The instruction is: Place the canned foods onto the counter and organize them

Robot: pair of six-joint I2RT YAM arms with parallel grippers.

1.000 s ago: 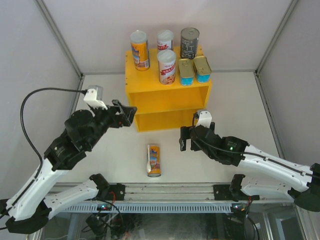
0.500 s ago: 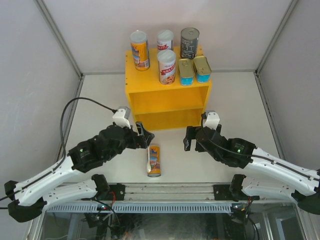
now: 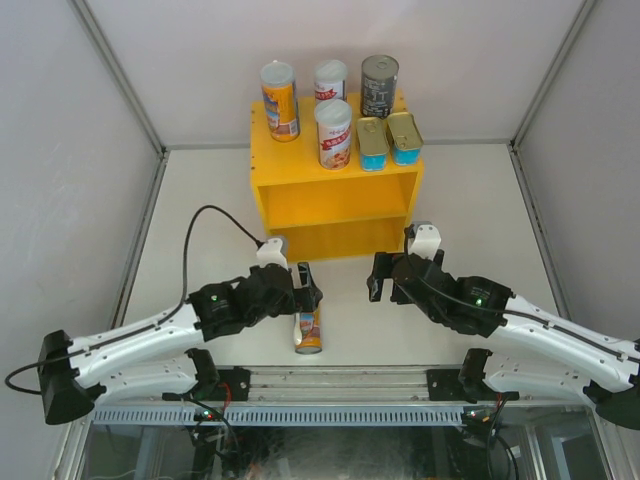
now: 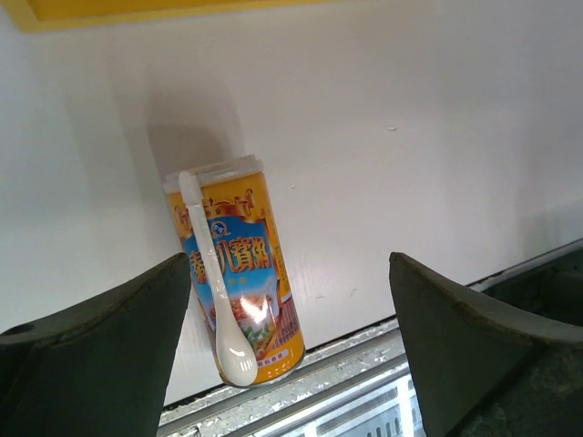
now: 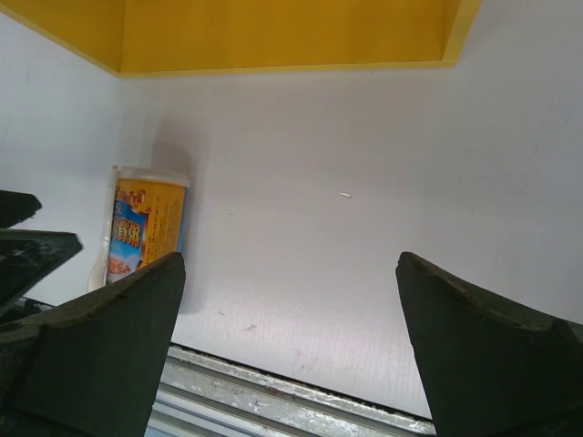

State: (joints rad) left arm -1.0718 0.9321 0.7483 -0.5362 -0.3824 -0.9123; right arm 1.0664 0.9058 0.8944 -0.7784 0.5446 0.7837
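The yellow counter bears an orange-blue can, two white-red cans, a dark grey can and two teal gold-lidded tins on its top. A second orange-blue can with a white spoon lies on its side on the table near the front edge. My left gripper is open just above the can's far end, which lies close to its left finger. My right gripper is open and empty, to the right of the can.
The counter's two front compartments hold nothing that shows. A metal rail runs along the table's near edge right behind the lying can. Grey walls close the back and both sides.
My left arm has swung down and to the right, from raised at the left to low over the lying can. My right gripper shifted slightly right, then stayed still.
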